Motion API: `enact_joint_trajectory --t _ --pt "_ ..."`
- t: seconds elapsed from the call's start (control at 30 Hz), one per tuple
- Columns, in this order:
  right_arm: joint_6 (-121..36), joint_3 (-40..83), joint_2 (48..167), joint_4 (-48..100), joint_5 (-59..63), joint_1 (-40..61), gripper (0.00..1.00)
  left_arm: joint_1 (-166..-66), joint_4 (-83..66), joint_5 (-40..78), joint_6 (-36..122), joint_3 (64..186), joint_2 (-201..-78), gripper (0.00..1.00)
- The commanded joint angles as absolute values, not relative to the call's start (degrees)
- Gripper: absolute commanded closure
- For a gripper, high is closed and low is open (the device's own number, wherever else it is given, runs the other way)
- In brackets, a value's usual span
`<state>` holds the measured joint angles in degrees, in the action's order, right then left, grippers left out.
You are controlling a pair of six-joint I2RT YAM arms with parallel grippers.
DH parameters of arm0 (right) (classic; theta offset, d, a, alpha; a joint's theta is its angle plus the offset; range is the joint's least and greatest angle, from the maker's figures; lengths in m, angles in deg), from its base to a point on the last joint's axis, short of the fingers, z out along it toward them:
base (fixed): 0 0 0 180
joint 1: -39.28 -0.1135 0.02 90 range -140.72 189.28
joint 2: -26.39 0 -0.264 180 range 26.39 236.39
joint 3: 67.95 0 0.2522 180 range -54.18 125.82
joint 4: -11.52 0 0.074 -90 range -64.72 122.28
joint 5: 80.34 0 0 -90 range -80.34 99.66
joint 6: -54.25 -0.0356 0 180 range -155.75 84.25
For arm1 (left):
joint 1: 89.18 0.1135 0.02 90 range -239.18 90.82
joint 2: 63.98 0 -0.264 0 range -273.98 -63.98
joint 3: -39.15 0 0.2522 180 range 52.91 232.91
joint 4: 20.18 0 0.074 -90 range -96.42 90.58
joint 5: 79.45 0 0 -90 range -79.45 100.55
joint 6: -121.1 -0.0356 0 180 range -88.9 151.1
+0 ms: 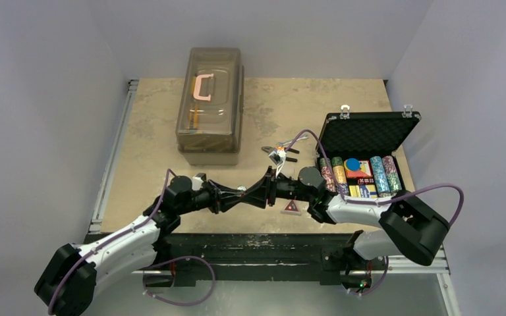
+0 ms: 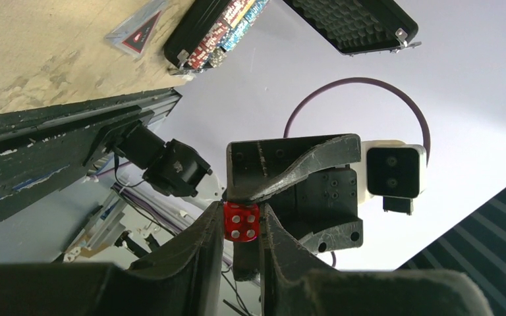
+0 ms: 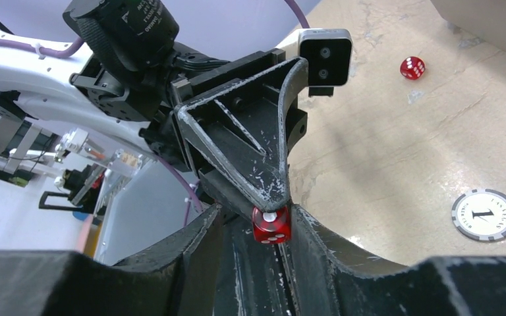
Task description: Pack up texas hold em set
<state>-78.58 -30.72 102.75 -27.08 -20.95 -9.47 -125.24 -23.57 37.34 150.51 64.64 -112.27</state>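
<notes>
The left gripper (image 2: 237,232) is clamped on one small red die (image 2: 241,222), which it holds in the air over the table (image 1: 151,131). The right gripper (image 3: 258,234) meets it tip to tip. Its jaws stand apart on both sides of the same die, with a gap visible on one side. I judge this to be a handover. If the left one lets go before the right one pinches, the die probably falls and rolls away, being small and hard. A crooked pinch can also flick it off. Nearby lie the red triangle token (image 1: 291,207) and a numbered chip (image 3: 485,214); a second die (image 3: 412,67) lies farther off. The open case (image 1: 369,135) stands beyond.
</notes>
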Motion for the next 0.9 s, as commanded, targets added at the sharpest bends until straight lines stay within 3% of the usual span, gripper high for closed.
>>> enact_joint_trajectory --t 0.0,0.17,0.27,0.33,0.37,0.43,0.5,0.6,0.87 --pt "-78.7 -30.8 103.2 -31.2 -20.4 -10.2 0.61 -125.0 -25.3 36.9 151.4 64.7 -111.1 1.00" --pt "-78.5 -31.3 103.0 -31.2 -19.4 -10.3 0.77 -125.0 -25.2 36.6 151.4 64.6 -110.8 1.00" --pt "-78.3 -31.3 102.6 -30.3 -18.5 -10.3 0.98 -125.0 -25.2 36.4 150.8 64.6 -110.9 1.00" --pt "-77.7 -31.2 101.9 -28.0 -17.2 -10.3 1.00 -125.0 -25.2 35.8 149.7 64.7 -110.8 1.00" --pt "-77.4 -31.2 101.4 -26.7 -16.4 -10.3 1.00 -125.0 -25.3 35.5 148.3 64.8 -110.7 0.95" --pt "-76.5 -31.5 100.0 -23.8 -15.0 -10.3 1.00 -125.0 -25.9 34.9 145.7 65.0 -110.6 0.56" --pt "-76.0 -32.2 97.8 -20.5 -13.5 -10.3 1.00 -125.0 -23.2 35.7 142.9 66.2 -110.5 0.35" --pt "-74.2 -32.8 92.7 -12.3 -8.9 -10.2 1.00 -125.0 -18.8 35.3 138.8 67.1 -110.0 0.28" --pt "-71.8 -29.0 75.1 28.4 18.1 -7.4 1.00 -124.9 0.0 25.6 114.6 75.2 -102.7 0.25"
